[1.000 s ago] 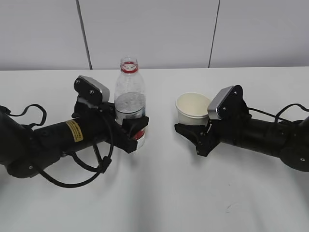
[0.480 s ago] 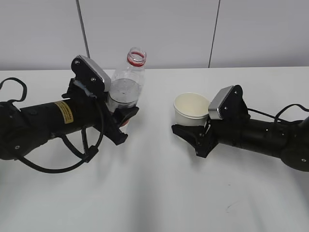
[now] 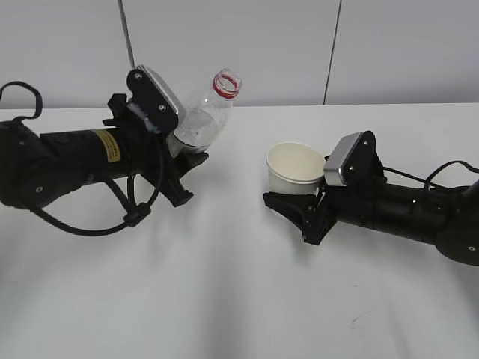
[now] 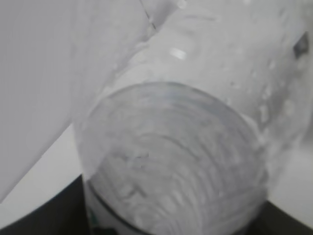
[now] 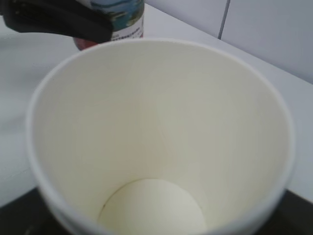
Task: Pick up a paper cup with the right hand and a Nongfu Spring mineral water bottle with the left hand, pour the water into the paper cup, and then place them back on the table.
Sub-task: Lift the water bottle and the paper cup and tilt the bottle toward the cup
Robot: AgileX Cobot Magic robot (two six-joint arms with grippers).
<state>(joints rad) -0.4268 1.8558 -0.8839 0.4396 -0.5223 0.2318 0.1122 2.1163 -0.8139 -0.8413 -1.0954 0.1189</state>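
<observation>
My left gripper (image 3: 185,158) is shut on the lower half of the clear Nongfu Spring bottle (image 3: 203,123) and holds it above the white table (image 3: 224,292). The bottle leans right, its red-ringed open neck (image 3: 227,84) pointing towards the paper cup (image 3: 293,166). Water lies in the bottle's lower part and fills the left wrist view (image 4: 171,161). My right gripper (image 3: 290,196) is shut on the upright white cup, low over the table. The right wrist view looks into the empty cream inside of the cup (image 5: 161,122), with the bottle's label (image 5: 122,22) beyond.
Grey wall panels with dark seams (image 3: 127,45) stand behind the table's far edge. Black cables loop from both arms, the left arm's (image 3: 127,221) hanging near the table. A small scuff mark (image 3: 355,320) is at the front right.
My left gripper has lifted the bottle up and to the left and tipped its neck right, towards the cup. My right gripper with the cup has shifted slightly left.
</observation>
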